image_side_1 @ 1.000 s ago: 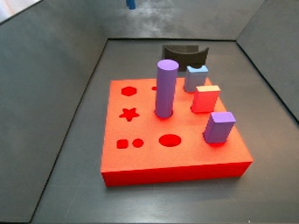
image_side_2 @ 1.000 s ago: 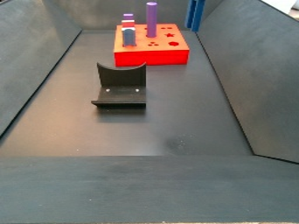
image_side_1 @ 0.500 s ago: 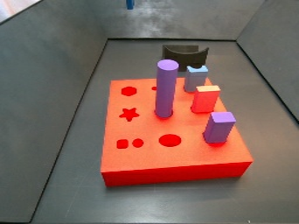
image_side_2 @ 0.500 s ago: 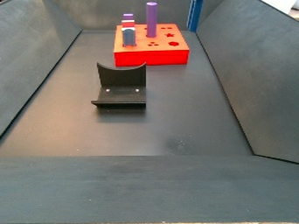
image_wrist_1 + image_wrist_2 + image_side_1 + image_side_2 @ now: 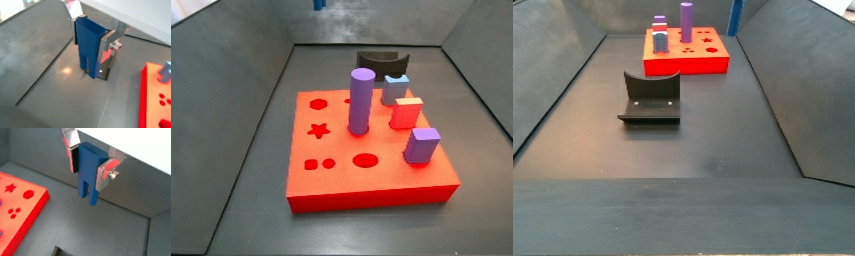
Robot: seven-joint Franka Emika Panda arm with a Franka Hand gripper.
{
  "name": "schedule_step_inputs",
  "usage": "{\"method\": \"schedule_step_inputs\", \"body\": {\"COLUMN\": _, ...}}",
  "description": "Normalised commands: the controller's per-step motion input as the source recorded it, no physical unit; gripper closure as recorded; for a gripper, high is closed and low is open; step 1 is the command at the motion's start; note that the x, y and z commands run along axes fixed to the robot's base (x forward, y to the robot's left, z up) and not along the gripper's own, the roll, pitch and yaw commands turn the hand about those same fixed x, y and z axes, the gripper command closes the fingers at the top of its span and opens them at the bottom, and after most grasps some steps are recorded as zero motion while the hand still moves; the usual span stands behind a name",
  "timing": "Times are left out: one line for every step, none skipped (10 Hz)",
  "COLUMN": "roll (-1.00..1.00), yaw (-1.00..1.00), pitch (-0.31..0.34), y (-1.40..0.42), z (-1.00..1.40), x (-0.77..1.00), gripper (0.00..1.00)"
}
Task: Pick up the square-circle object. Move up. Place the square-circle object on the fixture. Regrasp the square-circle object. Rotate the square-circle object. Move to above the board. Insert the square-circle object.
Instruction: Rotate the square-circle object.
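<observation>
Dark grey floor (image 5: 687,140), sloped walls (image 5: 553,60)

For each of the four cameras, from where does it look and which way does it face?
Wrist view: on the arm, looking down past the gripper, shut on the square-circle object; board at the edge.
Wrist view: same mount, other side; gripper, board.
Side view: high beside the board, fixture behind; only a blue tip at the top.
Side view: facing the fixture, board beyond.
Shared: the board.
</observation>
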Motion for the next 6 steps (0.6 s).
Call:
{"method": "schedule_step_inputs", "body": {"roll": -0.06, "yaw": -1.0, "pitch": 0.058, "y": 0.01, "z": 0.0, "x": 0.02, "gripper": 1.0}}
{"method": "schedule_step_inputs", "body": {"roll": -0.07, "yaw": -1.0, "pitch": 0.069, "y": 0.01, "z": 0.0, "x": 0.02, "gripper": 1.0}}
{"method": "schedule_step_inputs", "body": {"roll": -0.08, "yaw": -1.0, "pitch": 0.079, "y": 0.01, "z": 0.0, "x": 0.02, "gripper": 1.0}}
{"method": "schedule_step_inputs", "body": {"roll": -0.09, "yaw": -1.0, "pitch": 0.094, "y": 0.01, "z": 0.0, "x": 0.02, "gripper": 1.0}}
{"method": "schedule_step_inputs", "body": {"roll": -0.03, "yaw": -1.0, "pitch": 0.033, "y": 0.0, "z": 0.0, "x": 0.0, "gripper": 1.0}}
{"method": "schedule_step_inputs", "body": {"roll": -0.03, "yaw": -1.0, "pitch": 0.036, "y": 0.0, "z": 0.0, "x": 0.0, "gripper": 1.0}}
